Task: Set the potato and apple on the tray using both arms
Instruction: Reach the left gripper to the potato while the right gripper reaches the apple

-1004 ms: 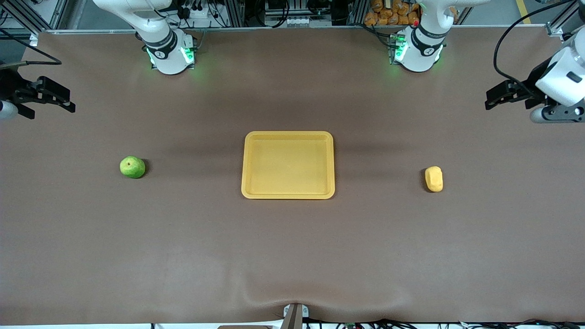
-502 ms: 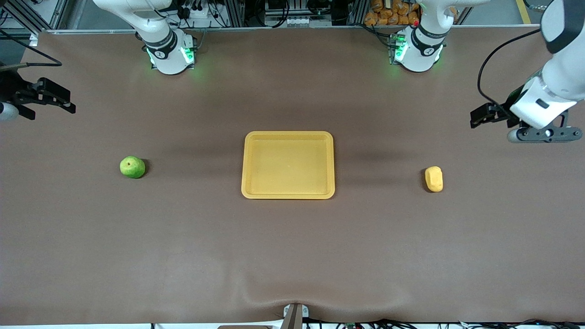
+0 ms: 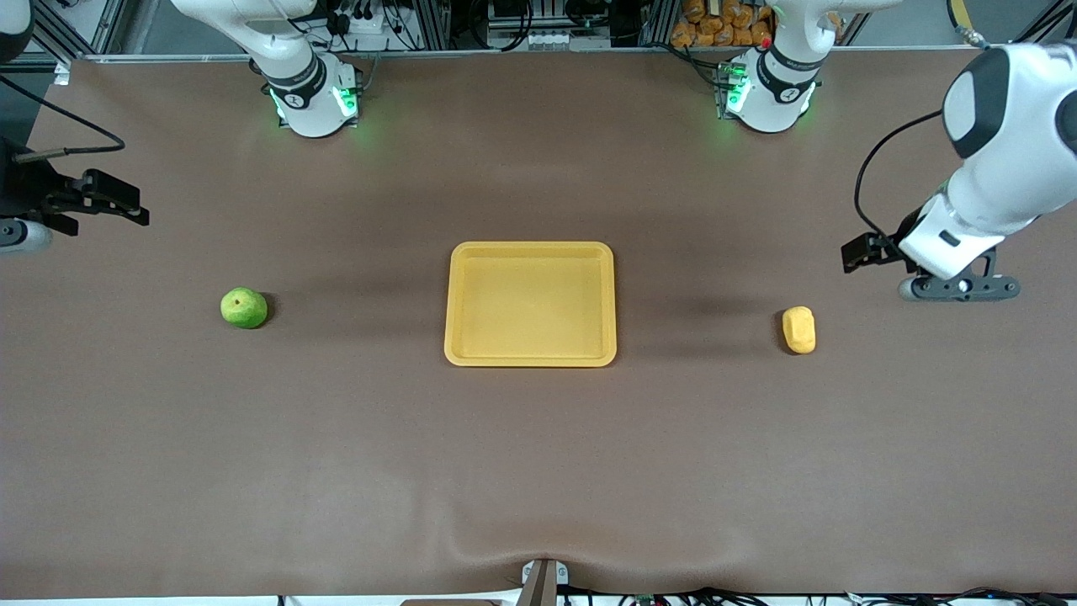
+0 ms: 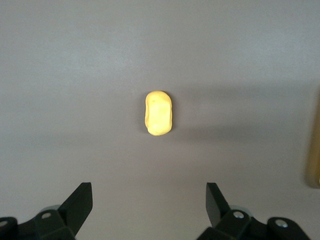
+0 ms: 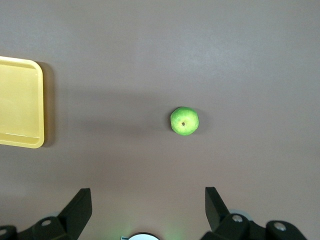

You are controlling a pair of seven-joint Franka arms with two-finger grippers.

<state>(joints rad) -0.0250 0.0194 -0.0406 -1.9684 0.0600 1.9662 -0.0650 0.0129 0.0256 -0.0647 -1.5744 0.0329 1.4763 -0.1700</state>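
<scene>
The shallow yellow plastic tray [image 3: 530, 304] at frame centre holds nothing. The round green apple [image 3: 244, 308] lies mid-left on the brown surface [image 3: 538, 454], the oblong yellow-orange potato [image 3: 798, 329] mid-right. The left end effector [image 4: 149, 206] and the right end effector [image 5: 148, 207] both gape wide, gripping nothing, above the surface.

Camera layout: one high front view, two wrist views.
The front camera looks down across the whole worktop [image 3: 538, 471] toward both arm bases. Each wrist camera looks straight down past its own claw from well above: the left one [image 4: 149, 202] frames the potato [image 4: 159, 113], the right one [image 5: 148, 206] the apple [image 5: 184, 121]. Both catch an edge of the tray [image 5: 20, 102], which the front view shows whole.
</scene>
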